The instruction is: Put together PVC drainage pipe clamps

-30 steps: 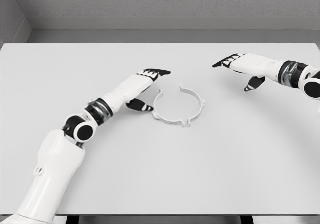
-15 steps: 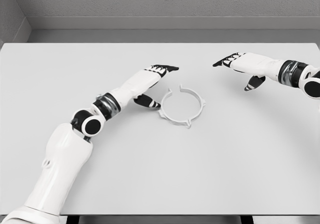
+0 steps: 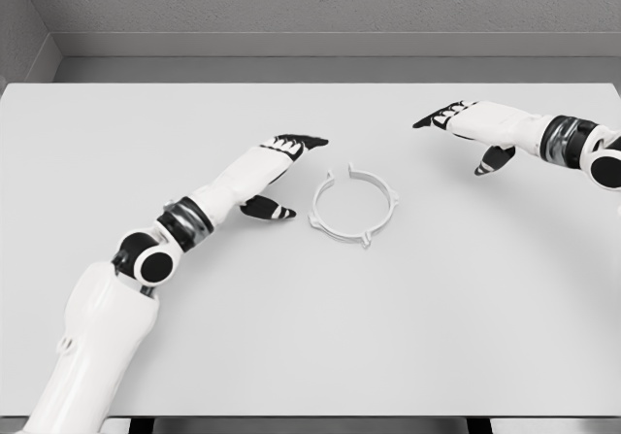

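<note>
A white ring-shaped pipe clamp (image 3: 353,208) lies flat on the white table (image 3: 310,337), with a gap in its far side and small lugs around its rim. My left hand (image 3: 283,174) hovers just left of it, fingers spread and holding nothing, with a small gap between thumb and ring. My right hand (image 3: 464,131) hangs over the table's far right, well away from the clamp, its fingers stretched out and its thumb pointing down.
A grey wall (image 3: 310,12) runs behind the table's far edge. The table's near edge lies at the bottom of the view.
The left hand pushed toward the clamp, nudging its left half slightly right and closing the near gap, then drew back left and away from it. The right hand has stayed in place.
</note>
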